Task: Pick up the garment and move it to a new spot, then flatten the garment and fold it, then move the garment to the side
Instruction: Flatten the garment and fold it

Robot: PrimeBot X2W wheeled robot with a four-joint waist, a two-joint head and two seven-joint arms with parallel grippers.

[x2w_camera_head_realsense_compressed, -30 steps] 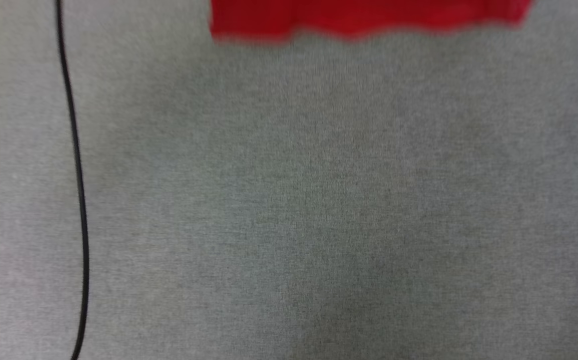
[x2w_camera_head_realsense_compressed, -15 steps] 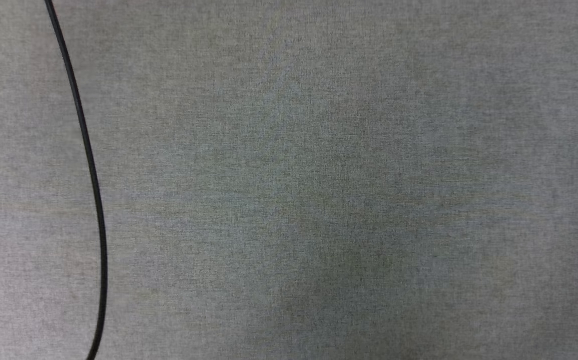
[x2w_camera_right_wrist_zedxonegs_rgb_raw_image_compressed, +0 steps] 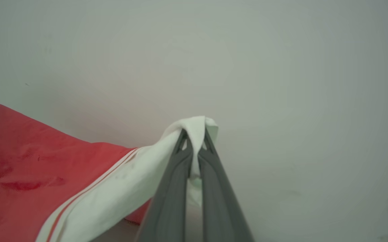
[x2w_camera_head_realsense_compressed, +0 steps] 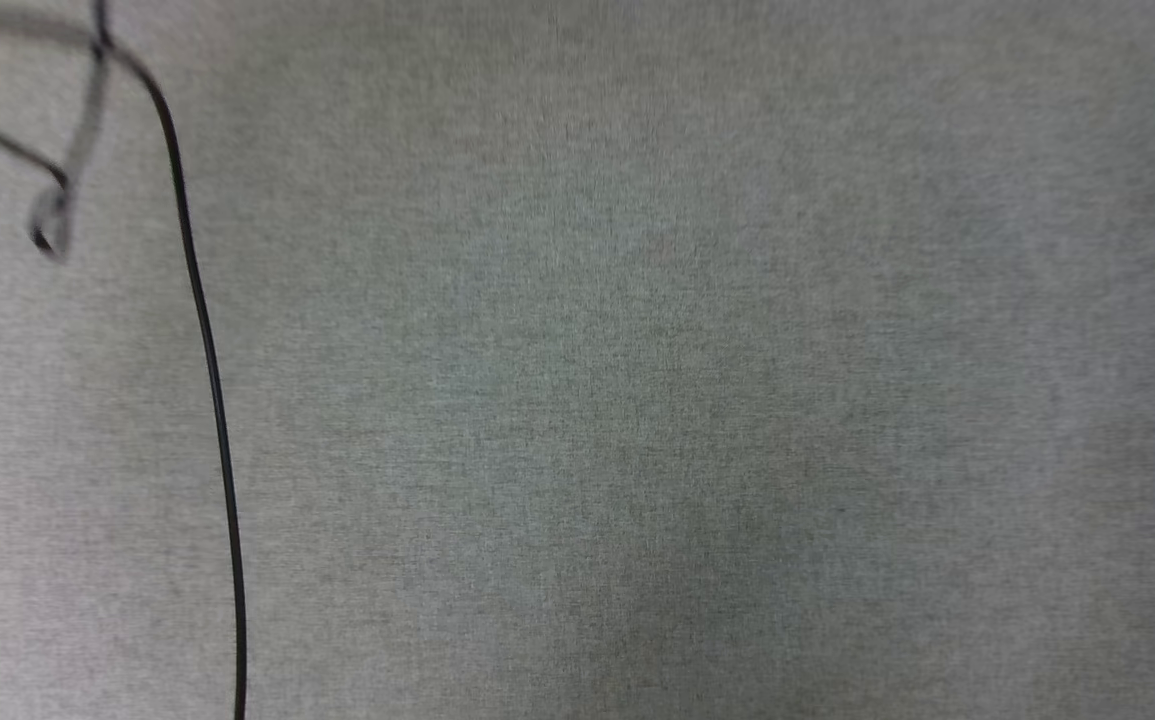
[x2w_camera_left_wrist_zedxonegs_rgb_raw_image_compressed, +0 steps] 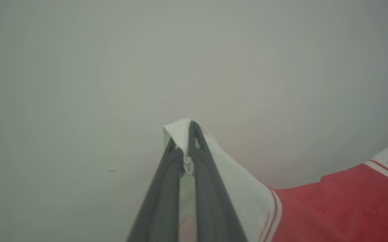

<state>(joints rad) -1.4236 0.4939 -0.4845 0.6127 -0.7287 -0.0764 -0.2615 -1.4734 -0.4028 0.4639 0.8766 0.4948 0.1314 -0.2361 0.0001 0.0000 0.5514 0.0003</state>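
Camera shifted, one long cable, two end effectors pinching one garment

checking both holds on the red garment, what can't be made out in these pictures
Left wrist view: garment cut off by the right and bottom edges, so its lower part can't be judged.
Right wrist view: same garment, cut off left and below.
Head view: dark loop at top left, too blurred to name.

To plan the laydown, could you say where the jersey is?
Wrist views show the jersey hanging between the left pincer, shut on one white corner, and the right pincer, shut on another.
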